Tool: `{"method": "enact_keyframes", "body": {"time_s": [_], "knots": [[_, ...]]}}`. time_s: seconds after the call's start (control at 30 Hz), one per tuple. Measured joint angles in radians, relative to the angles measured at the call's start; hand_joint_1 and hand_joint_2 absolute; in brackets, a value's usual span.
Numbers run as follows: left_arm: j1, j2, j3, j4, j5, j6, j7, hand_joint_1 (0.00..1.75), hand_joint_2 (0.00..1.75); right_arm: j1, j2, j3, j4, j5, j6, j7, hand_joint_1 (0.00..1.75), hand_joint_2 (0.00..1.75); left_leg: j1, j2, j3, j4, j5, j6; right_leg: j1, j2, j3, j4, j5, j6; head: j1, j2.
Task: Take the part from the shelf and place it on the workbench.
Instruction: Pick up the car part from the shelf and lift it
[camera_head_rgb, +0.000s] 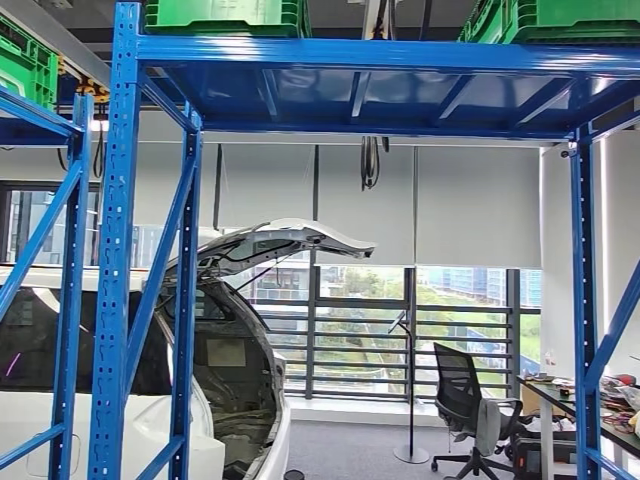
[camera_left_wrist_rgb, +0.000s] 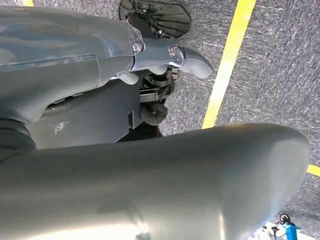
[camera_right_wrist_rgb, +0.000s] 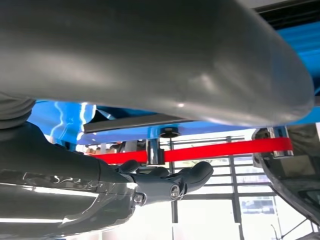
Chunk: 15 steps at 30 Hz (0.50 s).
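Note:
A tall blue steel shelf (camera_head_rgb: 121, 250) stands close in front of me, its upper deck (camera_head_rgb: 377, 95) overhead. Green crates (camera_head_rgb: 226, 15) sit on that deck, with more at the right (camera_head_rgb: 558, 18). My left hand (camera_left_wrist_rgb: 151, 55) hangs over grey carpet, fingers stretched out and thumb (camera_left_wrist_rgb: 188, 175) apart, holding nothing. My right hand (camera_right_wrist_rgb: 158, 182) is raised near the underside of a blue shelf beam (camera_right_wrist_rgb: 113, 127), fingers straight, thumb (camera_right_wrist_rgb: 188, 60) apart, with nothing in it.
Beyond the rack, a white car (camera_head_rgb: 249, 330) stands with its tailgate raised. An office chair (camera_head_rgb: 464, 400) and a cluttered desk (camera_head_rgb: 604, 400) are at the right. A second blue rack (camera_head_rgb: 68, 300) stands left. A yellow floor line (camera_left_wrist_rgb: 226, 65) and a red strap (camera_right_wrist_rgb: 226, 149) are nearby.

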Motion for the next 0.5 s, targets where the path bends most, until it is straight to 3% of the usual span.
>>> {"method": "enact_keyframes", "body": {"time_s": [0.5], "knots": [[0.004, 0.0, 0.0, 0.0, 0.006, 0.001, -0.004, 0.0, 0.0, 0.034, -0.034, -0.068, 0.005, 0.009, -0.024, 0.008, 0.0, 0.0, 0.0, 0.0, 0.0, 0.0, 0.0, 0.0, 0.0, 0.0, 0.0, 0.0, 0.0, 0.0, 0.0, 0.0]]}}
